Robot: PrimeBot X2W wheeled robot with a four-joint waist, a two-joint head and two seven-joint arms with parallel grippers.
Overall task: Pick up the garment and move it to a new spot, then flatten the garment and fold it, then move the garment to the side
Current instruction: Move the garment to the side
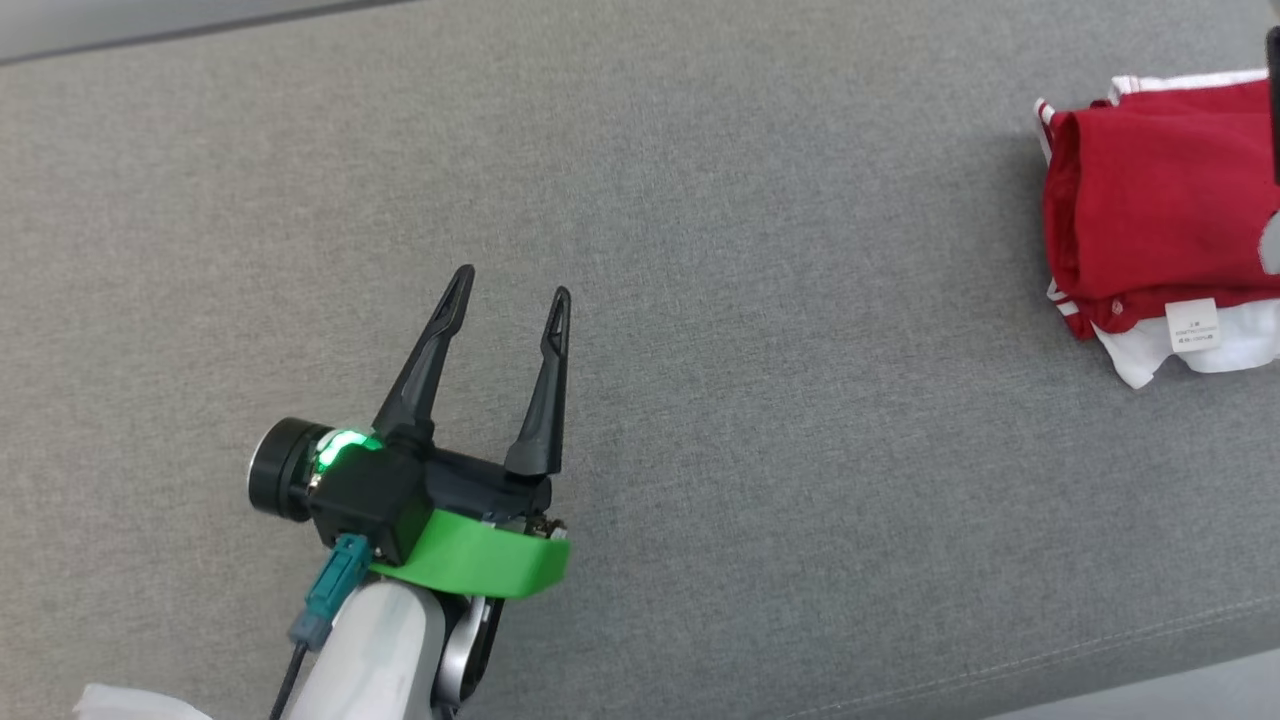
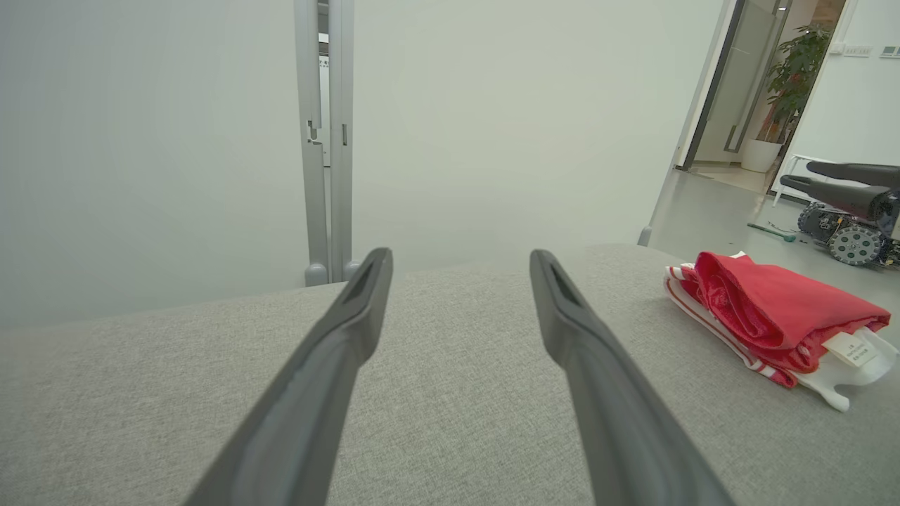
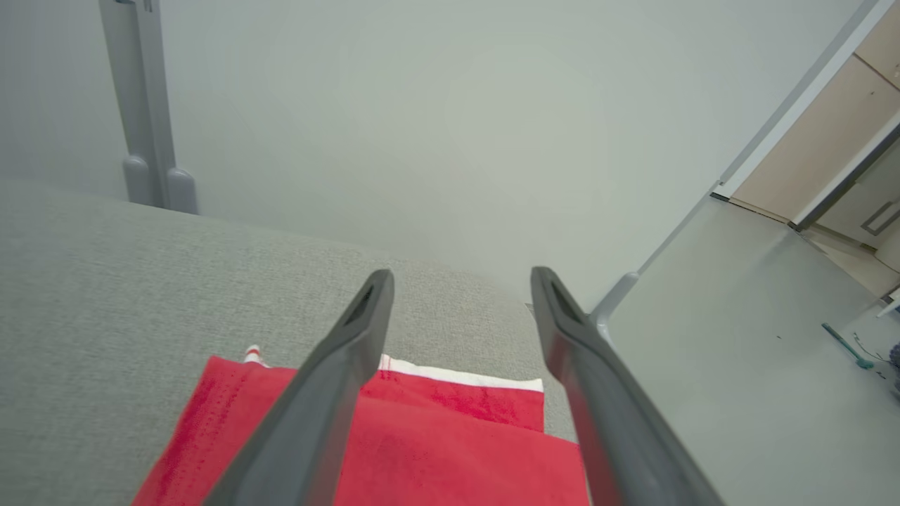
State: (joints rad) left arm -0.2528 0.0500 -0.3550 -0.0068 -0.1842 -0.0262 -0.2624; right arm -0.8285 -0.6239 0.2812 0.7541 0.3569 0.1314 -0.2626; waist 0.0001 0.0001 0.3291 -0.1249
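Observation:
The garment (image 1: 1160,190) is a folded red bundle with white trim and a white label, lying at the far right of the grey cloth surface (image 1: 700,300). My left gripper (image 1: 513,282) stands open and empty over bare cloth, far left of the garment. In the left wrist view, this open gripper (image 2: 458,254) has the garment (image 2: 780,309) off to its right, and my right gripper (image 2: 798,173) hovers above and beyond the bundle. In the right wrist view, the right gripper (image 3: 460,277) is open just above the garment (image 3: 457,457), with nothing between its fingers.
The surface's front edge (image 1: 1150,670) runs along the lower right of the head view. A pale wall and a grey post (image 2: 323,140) stand behind the surface. Beyond its right end is open floor (image 3: 738,351) with a wheeled machine (image 2: 854,239).

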